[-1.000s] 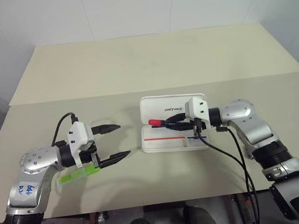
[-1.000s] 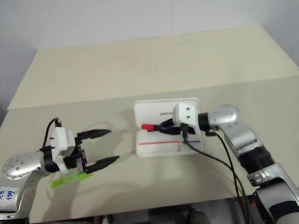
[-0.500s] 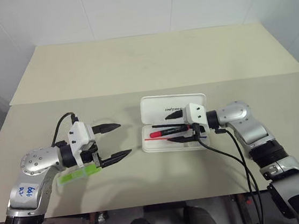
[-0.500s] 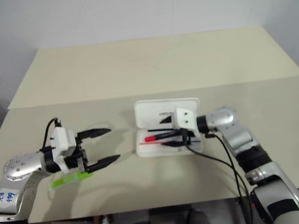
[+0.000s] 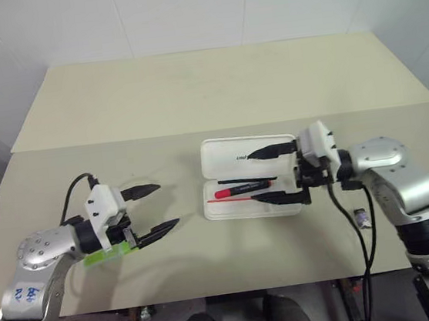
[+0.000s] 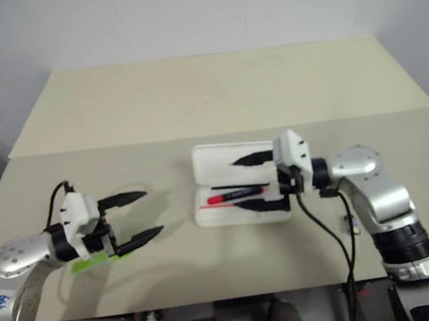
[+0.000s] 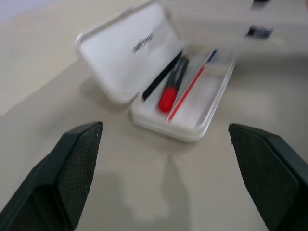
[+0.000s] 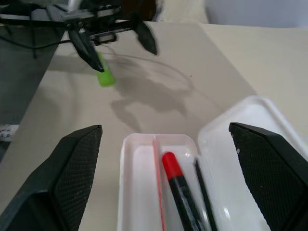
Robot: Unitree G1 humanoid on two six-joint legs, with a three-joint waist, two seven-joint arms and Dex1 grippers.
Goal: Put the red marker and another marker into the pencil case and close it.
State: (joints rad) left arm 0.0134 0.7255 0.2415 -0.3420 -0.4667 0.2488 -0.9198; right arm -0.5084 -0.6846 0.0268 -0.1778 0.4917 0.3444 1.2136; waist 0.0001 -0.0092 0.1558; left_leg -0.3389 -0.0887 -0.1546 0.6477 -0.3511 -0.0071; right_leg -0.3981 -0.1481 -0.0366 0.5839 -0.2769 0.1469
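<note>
The right gripper (image 5: 272,175), clamped on the red marker (image 5: 242,190) a second ago, now stands spread and empty, lifted clear above the pencil case (image 5: 249,178). The marker lies in the open case's tray, long axis along the tray, red end toward the robot's left. Left gripper (image 5: 151,211) stands spread above the green highlighter (image 6: 92,259) on the table (image 5: 192,101).

It looks like a robot test room; plain beige table (image 5: 191,93) against a bare white panelled wall (image 5: 182,13).
</note>
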